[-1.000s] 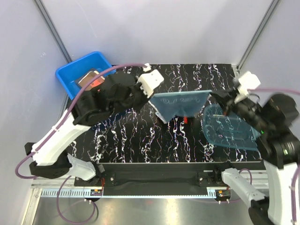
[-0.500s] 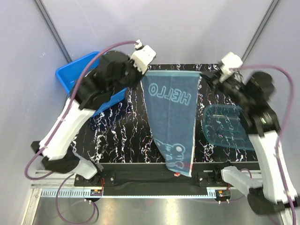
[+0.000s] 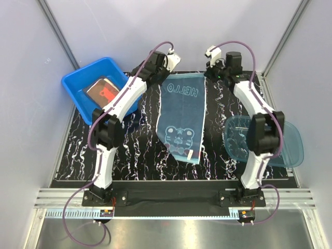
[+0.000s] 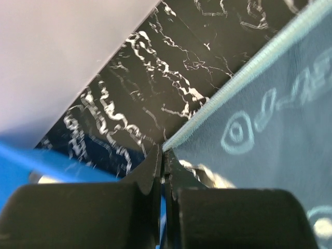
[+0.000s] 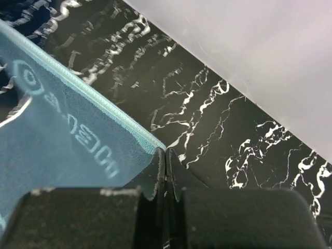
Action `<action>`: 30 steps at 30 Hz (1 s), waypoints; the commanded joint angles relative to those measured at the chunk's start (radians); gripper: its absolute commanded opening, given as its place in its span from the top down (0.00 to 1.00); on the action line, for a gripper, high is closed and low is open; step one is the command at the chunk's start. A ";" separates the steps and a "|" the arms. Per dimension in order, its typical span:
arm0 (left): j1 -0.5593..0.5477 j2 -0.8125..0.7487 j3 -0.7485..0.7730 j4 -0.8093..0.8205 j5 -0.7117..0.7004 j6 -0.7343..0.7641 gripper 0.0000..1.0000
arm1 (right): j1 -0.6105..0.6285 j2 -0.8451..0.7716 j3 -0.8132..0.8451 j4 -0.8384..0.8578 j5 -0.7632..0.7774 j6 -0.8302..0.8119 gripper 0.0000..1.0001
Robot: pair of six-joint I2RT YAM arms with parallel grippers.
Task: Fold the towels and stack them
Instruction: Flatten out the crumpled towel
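Note:
A teal towel (image 3: 184,116) with mirrored HELLO lettering and a bear face is stretched out over the black marbled table, its far edge held up between both grippers. My left gripper (image 3: 165,74) is shut on the towel's far left corner (image 4: 171,142). My right gripper (image 3: 209,72) is shut on the far right corner (image 5: 158,149). The towel's near end lies on the table, narrowed and a little twisted. Another towel, brown with red print (image 3: 104,92), lies in the blue tub.
The blue tub (image 3: 78,83) stands at the far left. A translucent teal bowl (image 3: 290,150) sits at the right edge of the table. Grey walls close in behind and at both sides.
Both arms have stretched toward the far edge, carrying the towel's top edge away from me. The towel has stayed stretched between both grippers, its far edge still held up above the table.

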 commanded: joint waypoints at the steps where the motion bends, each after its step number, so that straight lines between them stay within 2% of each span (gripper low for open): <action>1: 0.041 0.029 0.085 0.156 -0.042 0.059 1.00 | -0.046 0.079 0.137 0.055 0.020 -0.047 1.00; 7: 0.049 0.037 0.054 0.180 -0.039 0.057 1.00 | -0.046 0.134 0.200 0.046 0.006 -0.043 1.00; 8: 0.051 0.019 0.010 0.186 -0.039 0.054 1.00 | -0.045 0.125 0.205 0.028 0.003 -0.028 1.00; 10: 0.029 -0.136 -0.120 0.232 -0.075 0.057 1.00 | -0.034 0.024 0.196 -0.038 0.001 0.000 1.00; 11: 0.029 -0.136 -0.160 0.245 -0.075 0.062 1.00 | -0.034 0.024 0.185 -0.038 0.007 0.000 1.00; 17: -0.058 -0.519 -0.379 0.202 -0.089 0.082 1.00 | -0.002 -0.392 -0.043 -0.109 -0.026 0.020 1.00; 21: -0.176 -0.791 -0.496 0.157 -0.068 0.099 1.00 | 0.003 -0.713 -0.213 -0.135 -0.084 0.043 1.00; 25: -0.337 -0.954 -0.545 0.061 -0.092 0.112 1.00 | 0.001 -0.929 -0.321 -0.146 -0.172 0.106 1.00; 30: -0.515 -1.072 -0.515 -0.014 -0.137 0.073 1.00 | 0.003 -1.108 -0.320 -0.160 -0.226 0.170 1.00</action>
